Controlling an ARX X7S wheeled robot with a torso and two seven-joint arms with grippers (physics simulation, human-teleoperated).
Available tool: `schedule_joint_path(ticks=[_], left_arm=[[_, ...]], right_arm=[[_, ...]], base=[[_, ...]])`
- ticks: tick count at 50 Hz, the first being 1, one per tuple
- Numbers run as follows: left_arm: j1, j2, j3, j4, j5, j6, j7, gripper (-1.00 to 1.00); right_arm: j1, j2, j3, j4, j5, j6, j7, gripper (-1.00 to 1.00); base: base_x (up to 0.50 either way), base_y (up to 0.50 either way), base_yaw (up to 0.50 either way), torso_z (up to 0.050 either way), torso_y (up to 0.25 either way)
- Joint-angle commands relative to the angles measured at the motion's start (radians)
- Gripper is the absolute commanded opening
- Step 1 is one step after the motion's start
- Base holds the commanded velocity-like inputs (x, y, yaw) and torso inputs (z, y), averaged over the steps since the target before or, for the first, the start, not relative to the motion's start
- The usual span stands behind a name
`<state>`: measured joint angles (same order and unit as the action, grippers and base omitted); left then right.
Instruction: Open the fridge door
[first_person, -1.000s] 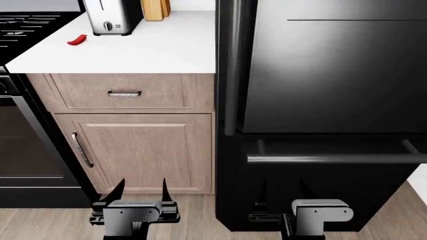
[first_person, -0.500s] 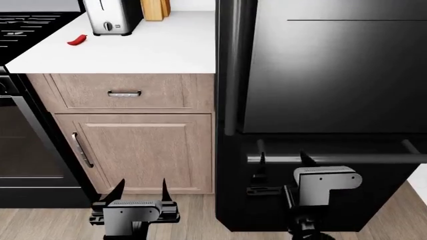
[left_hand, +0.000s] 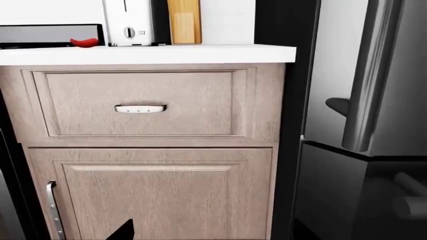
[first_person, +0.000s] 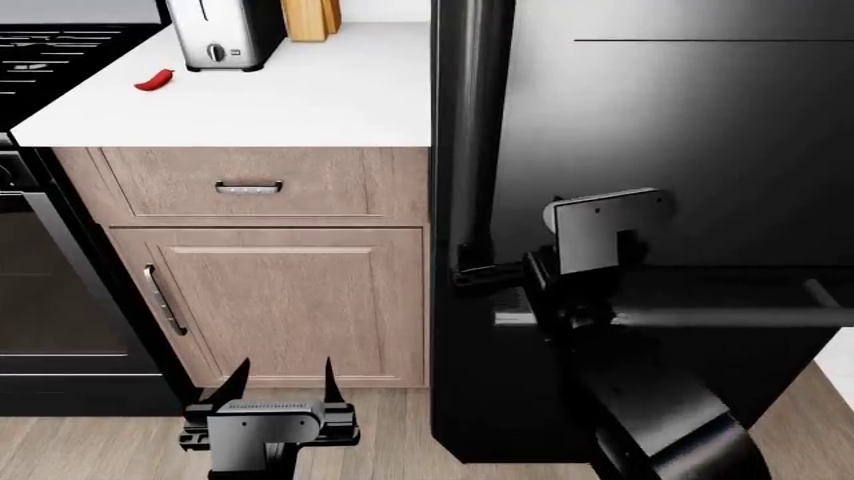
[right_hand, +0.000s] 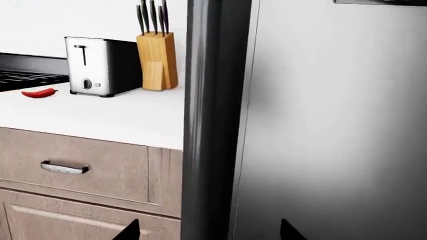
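The fridge door is the large glossy dark panel at the upper right, with a long vertical bar handle along its left edge. My right gripper is raised to the handle's lower end, its fingers pointing forward. In the right wrist view the gripper is open, with a black fingertip on either side of the handle and the door behind. My left gripper hangs low in front of the wood cabinet, open and empty. The left wrist view shows the handle off to the side.
Below the door is the fridge's black drawer with a horizontal bar handle. To the left are a wood cabinet door, a drawer, and a white counter with a toaster, knife block and red pepper. A black stove stands far left.
My right gripper has risen from near the floor, past the lower drawer's bar, to the bottom of the fridge door's vertical handle. The left gripper has not moved.
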<state>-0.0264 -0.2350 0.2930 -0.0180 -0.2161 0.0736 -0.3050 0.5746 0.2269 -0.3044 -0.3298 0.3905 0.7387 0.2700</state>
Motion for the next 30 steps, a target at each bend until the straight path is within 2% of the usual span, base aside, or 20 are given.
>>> schedule_joint_path(ticks=[1,30], left_arm=[[-0.001,-0.002,0.006,-0.004,-0.002,0.003,-0.006,1.00],[-0.006,-0.012,0.015,-0.004,-0.014,0.001,-0.016,1.00]], right_arm=[[0.175,-0.049,-0.027,0.121,0.028,0.060,-0.041,1.00],[0.424,-0.133,-0.048,0.585,0.024,-0.061,-0.142,1.00]], base=[[0.00,0.00,0.00,0.000,0.000],[0.00,0.00,0.00,0.000,0.000]])
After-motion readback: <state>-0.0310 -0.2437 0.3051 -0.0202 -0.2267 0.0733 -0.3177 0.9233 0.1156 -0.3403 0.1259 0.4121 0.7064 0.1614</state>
